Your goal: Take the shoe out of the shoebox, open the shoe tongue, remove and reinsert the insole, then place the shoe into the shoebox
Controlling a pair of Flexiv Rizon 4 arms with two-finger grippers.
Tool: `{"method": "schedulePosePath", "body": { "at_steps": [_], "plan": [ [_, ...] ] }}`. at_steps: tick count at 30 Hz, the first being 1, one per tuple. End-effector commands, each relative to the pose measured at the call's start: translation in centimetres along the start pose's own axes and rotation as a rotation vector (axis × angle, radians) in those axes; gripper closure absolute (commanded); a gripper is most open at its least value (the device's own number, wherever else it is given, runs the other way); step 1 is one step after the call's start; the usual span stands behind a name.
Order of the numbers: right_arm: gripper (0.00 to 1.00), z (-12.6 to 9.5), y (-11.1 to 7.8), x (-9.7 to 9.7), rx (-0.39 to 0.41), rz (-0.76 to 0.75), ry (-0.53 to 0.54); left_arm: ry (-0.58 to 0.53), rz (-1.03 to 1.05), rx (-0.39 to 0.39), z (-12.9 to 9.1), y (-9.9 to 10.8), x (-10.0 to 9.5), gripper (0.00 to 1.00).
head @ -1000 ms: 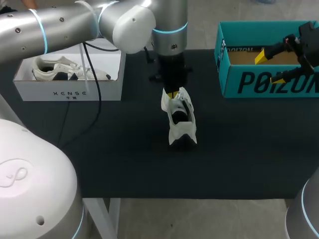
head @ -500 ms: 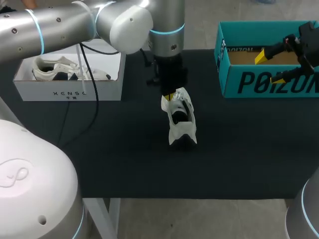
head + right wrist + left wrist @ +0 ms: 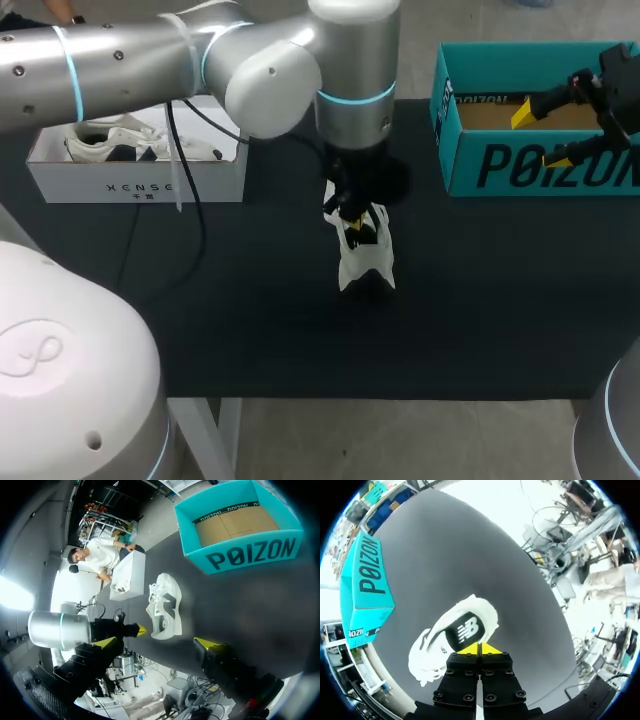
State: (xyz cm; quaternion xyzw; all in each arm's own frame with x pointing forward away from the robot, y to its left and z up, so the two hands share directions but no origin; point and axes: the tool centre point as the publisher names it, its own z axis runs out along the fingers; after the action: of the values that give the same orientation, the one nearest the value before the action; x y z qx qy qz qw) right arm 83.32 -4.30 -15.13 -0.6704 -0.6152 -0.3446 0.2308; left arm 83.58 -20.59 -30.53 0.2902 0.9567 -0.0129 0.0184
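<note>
Shoe (image 3: 365,255) outside teal shoebox (image 3: 530,165), left gripper (image 3: 480,649) together, right gripper (image 3: 157,641) apart, sneaker (image 3: 120,138) in white box (image 3: 140,185)

Robotics lab, probably: a robot arm (image 3: 120,60) over a black table (image 3: 250,330); white shoebox (image 3: 140,180) upper left, teal shoebox (image 3: 520,165) upper right.

Left arm (image 3: 150,60): silver tube segments, cyan light rings at joints, black cable (image 3: 196,190) hanging. Left gripper (image 3: 480,649): black screwed blocks, yellow tips.
</note>
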Motion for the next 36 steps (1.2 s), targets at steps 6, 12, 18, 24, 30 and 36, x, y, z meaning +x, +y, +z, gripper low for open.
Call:
{"method": "schedulePosePath", "body": {
  "at_steps": [6,12,18,24,30,36],
  "plan": [
    [0.0,0.1,0.0,0.0,0.001,0.002,-0.004,-0.078,-0.884,-0.071,-0.7,-2.4,1.9,1.0],
    [0.0,0.1,0.0,0.0,0.001,0.002,-0.004,-0.056,-0.879,-0.016,0.4,-2.5,2.7,0.62],
    [0.0,0.1,0.0,0.0,0.001,0.002,-0.004,-0.04,-0.828,-0.014,1.0,-3.2,2.6,0.32],
    [0.0,0.1,0.0,0.0,0.001,0.002,-0.004,-0.018,-0.786,-0.027,2.6,-3.8,2.2,0.43],
    [0.0,0.1,0.0,0.0,0.001,0.002,-0.004,0.007,-0.765,-0.041,4.9,-3.7,1.2,0.45],
    [0.0,0.1,0.0,0.0,0.001,0.002,-0.004,-0.003,-0.739,-0.06,6.3,-3.4,0.7,0.35]
  ]
}}
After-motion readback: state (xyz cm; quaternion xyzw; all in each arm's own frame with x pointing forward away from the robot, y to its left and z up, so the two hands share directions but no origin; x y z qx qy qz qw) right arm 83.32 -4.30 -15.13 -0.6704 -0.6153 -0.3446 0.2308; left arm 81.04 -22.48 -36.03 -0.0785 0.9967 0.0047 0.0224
